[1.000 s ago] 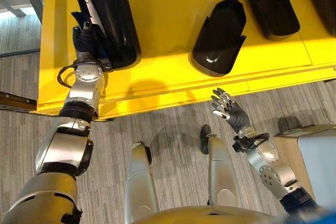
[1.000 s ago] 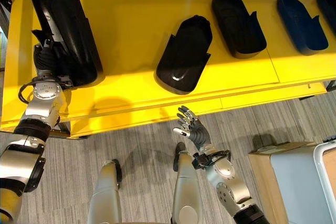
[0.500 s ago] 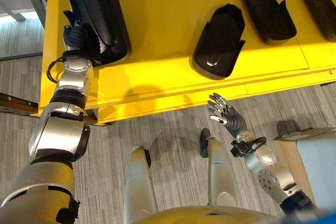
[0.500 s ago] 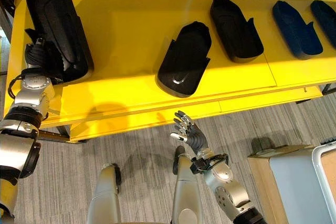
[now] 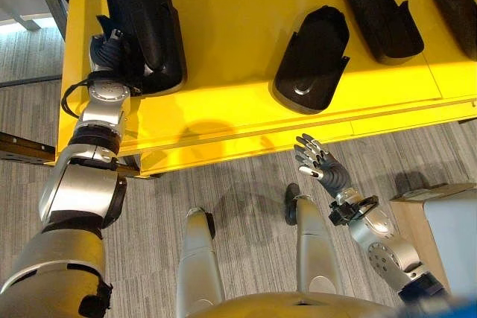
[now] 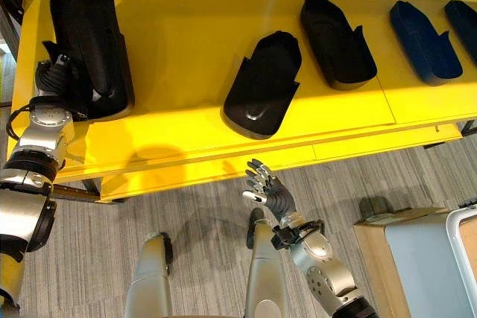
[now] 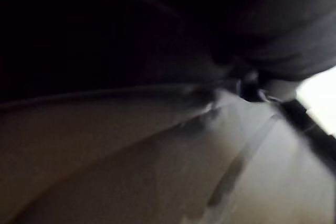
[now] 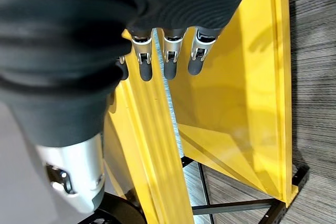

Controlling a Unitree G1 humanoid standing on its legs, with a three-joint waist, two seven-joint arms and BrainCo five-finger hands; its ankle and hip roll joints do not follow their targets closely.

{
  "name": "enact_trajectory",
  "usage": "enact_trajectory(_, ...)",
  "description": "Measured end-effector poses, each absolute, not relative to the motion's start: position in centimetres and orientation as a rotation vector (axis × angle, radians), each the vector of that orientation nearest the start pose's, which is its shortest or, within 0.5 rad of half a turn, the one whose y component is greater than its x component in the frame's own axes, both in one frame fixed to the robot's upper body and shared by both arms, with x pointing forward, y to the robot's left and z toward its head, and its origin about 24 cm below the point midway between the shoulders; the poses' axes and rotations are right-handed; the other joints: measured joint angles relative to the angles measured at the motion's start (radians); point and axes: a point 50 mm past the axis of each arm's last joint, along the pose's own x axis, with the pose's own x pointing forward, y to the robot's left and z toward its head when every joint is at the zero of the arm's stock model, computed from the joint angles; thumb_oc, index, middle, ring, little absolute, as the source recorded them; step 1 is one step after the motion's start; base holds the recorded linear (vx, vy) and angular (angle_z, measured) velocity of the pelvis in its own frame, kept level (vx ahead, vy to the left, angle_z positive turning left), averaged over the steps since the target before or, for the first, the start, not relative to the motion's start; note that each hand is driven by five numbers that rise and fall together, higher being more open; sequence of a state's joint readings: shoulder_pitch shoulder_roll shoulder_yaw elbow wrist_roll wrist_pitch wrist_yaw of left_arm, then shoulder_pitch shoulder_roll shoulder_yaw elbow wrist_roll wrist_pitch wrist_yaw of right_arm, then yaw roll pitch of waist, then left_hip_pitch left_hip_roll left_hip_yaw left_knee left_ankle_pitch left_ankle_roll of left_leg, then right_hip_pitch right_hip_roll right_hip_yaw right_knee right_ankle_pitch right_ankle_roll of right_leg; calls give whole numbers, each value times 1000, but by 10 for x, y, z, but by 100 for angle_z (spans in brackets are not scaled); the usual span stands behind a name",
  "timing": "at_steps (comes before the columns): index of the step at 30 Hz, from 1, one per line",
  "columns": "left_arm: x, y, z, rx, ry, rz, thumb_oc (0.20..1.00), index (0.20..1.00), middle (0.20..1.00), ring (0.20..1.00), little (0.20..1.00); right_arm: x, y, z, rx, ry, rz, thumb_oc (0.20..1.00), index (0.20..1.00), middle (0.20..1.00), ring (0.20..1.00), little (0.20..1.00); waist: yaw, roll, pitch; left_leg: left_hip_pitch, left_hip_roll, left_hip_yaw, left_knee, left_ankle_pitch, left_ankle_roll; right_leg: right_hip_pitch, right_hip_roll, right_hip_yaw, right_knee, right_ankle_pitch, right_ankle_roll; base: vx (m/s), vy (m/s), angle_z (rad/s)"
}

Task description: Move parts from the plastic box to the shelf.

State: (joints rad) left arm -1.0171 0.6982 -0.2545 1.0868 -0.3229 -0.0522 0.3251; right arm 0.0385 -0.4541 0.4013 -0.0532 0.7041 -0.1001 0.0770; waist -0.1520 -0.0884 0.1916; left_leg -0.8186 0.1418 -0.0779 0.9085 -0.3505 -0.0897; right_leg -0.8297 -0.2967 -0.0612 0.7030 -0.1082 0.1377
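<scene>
Shelf: a yellow shelf [image 5: 223,109] runs across the far side of the scene, its near edge above a grey striped floor [image 5: 246,184].
Left hand: the left hand [image 5: 110,50] is on the shelf at the far left, against the near left side of a long black part [image 5: 141,27]. Its fingers are hidden behind that part, so I cannot tell whether they are curled round it or straight. The left wrist view is too dark to settle this.
Long black part: its near end rests on the shelf surface, its far end is still held up off it, its length running from near to far, close to the shelf's left end.
Right hand: the right hand [image 6: 270,193] is in the air below the shelf's near edge, above the floor, with fingers spread apart and empty. In its wrist view the straight fingertips [image 8: 169,69] point toward the yellow shelf.
Other parts: a black part [image 6: 262,83] lies on the middle of the shelf, tilted; another black one [image 6: 337,41] lies to its right, further back; a dark blue one [image 6: 425,41] lies further right again.
Box: a brown-sided box [image 6: 417,258] stands on the floor at the near right.
</scene>
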Motion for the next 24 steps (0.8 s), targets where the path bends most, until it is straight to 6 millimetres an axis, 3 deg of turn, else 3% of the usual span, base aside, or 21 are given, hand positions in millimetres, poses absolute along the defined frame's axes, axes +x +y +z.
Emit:
enact_trajectory(17,381,319,197,381,-62,577,1000,1000,1000,1000,1000,227,-140,34,285,107,431,1000,1000,1000,1000,1000,4,1,0,-2,11,0,-4,-2,3,-7,9,0,0,-4,5,0,0,0)
enact_trajectory(24,373,322,188,218,-129,566,1000,1000,1000,1000,1000,227,-144,35,266,108,433,1000,1000,1000,1000,1000,9,4,-2,-1,11,-3,-12,3,-5,-19,8,1,29,-19,-13,2,-3,2)
